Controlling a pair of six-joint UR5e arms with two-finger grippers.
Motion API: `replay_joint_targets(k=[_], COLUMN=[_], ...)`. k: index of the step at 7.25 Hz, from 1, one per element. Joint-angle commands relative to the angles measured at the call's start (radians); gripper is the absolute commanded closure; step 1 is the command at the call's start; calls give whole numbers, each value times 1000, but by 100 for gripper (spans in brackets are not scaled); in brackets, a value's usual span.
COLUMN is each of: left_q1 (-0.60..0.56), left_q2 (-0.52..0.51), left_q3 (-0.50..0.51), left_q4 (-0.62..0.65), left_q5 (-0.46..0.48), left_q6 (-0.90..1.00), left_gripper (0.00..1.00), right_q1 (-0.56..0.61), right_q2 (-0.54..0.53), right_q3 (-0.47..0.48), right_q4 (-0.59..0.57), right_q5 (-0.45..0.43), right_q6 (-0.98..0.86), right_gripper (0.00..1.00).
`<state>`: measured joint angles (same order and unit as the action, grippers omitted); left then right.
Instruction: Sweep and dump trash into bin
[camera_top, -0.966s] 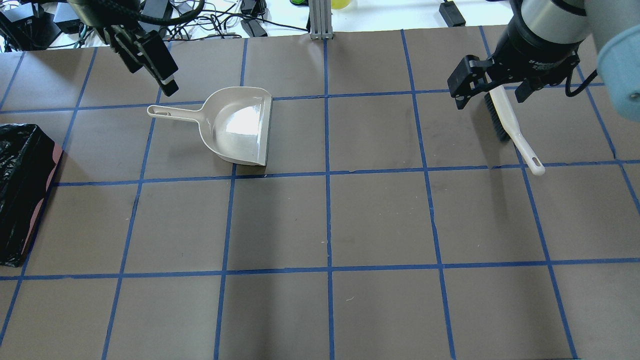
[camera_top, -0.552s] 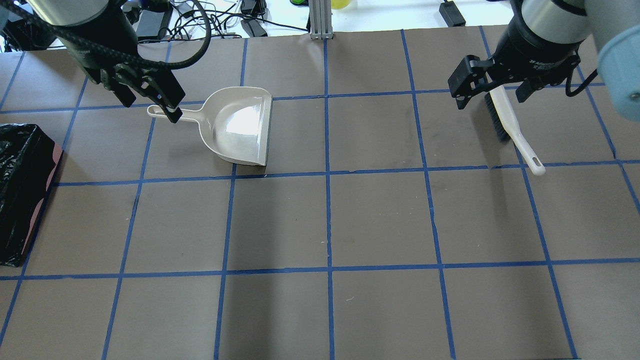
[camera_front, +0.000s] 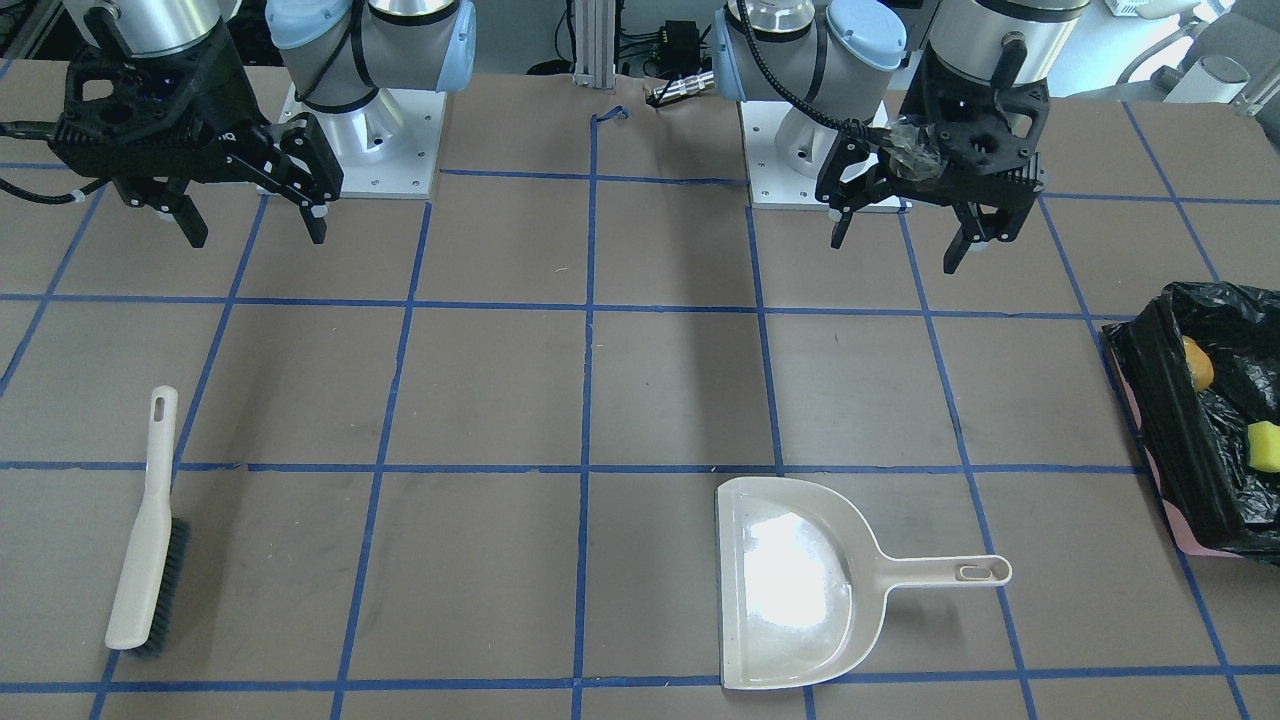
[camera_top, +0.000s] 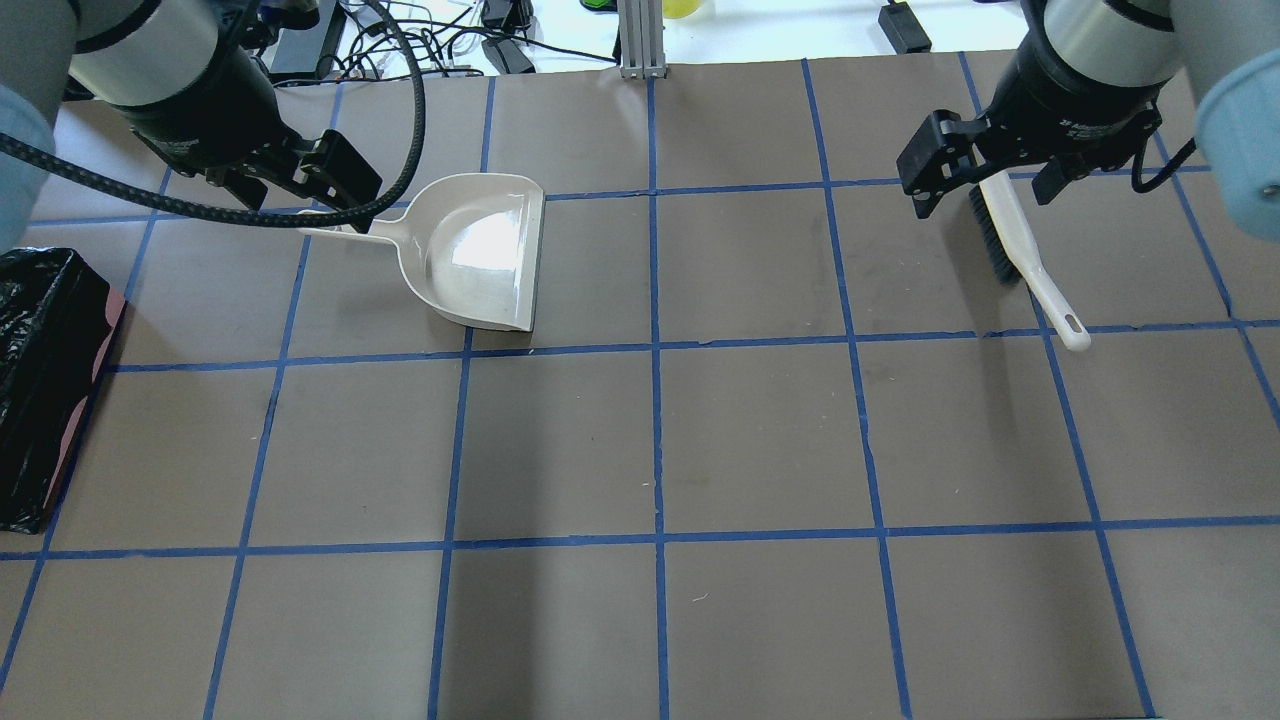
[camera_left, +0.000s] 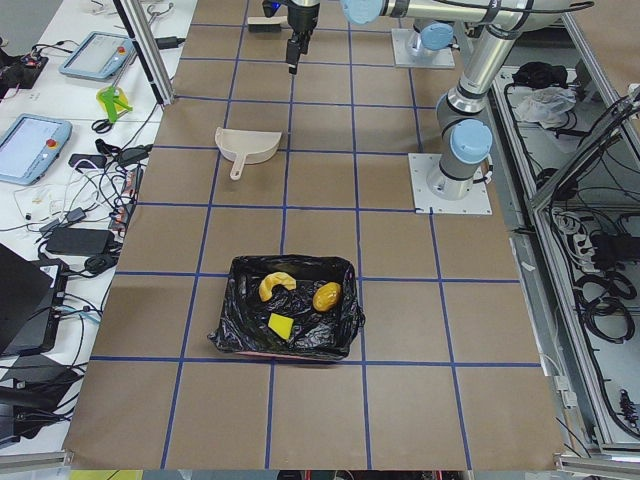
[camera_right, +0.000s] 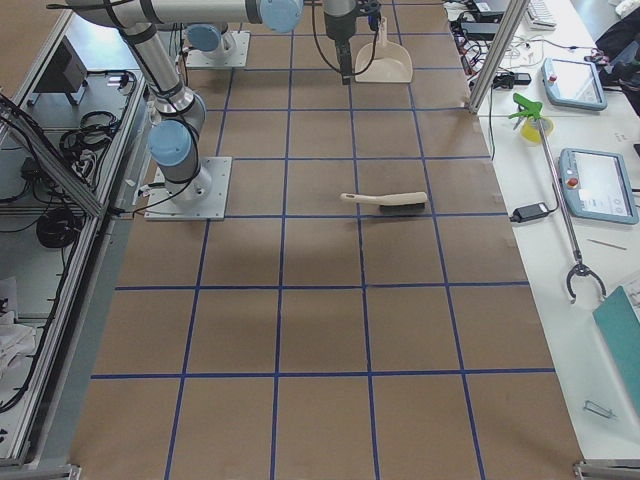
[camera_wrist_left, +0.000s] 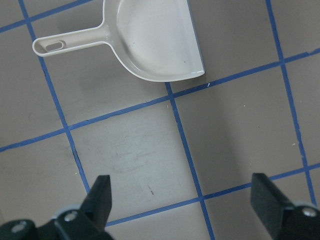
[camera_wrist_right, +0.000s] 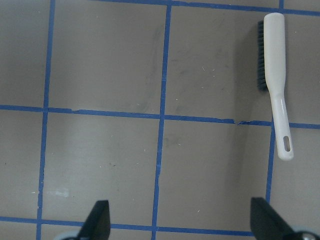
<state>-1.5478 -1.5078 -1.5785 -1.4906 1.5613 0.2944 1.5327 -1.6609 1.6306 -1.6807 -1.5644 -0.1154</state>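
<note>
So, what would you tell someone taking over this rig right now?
Left tool: open, empty, raised clear of the dustpan.
Right tool: open, empty, raised clear of the brush.
Both lie on the table; the dustpan is empty.
Crescent slice, potato-like lump and yellow-green wedge sit in the bin.
Done: sweeping and dumping. Left: apparently nothing.

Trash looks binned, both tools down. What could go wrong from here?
Little, probably. The left gripper hangs open, raised, on the robot's side of the dustpan; a low swing could clip its handle. The brown lump lies close to the bin wall, so a knock might spill it.
</note>
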Motion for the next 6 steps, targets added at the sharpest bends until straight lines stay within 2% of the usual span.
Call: replay_joint_targets(k=[1, 6], left_q1=[3, 3], left_q2=[17, 17], left_q3=[-12, -15], left_q4=[-6, -8], left_q5=[-6, -4], left_q6=[-4, -70], left_gripper=[0, 0], right_q1=[0, 0], right_q2=[0, 0], right_q3=[0, 0], right_q4=[-1, -4], right_q5=[0, 9], right_q6=[-4, -6], right_gripper=[0, 0])
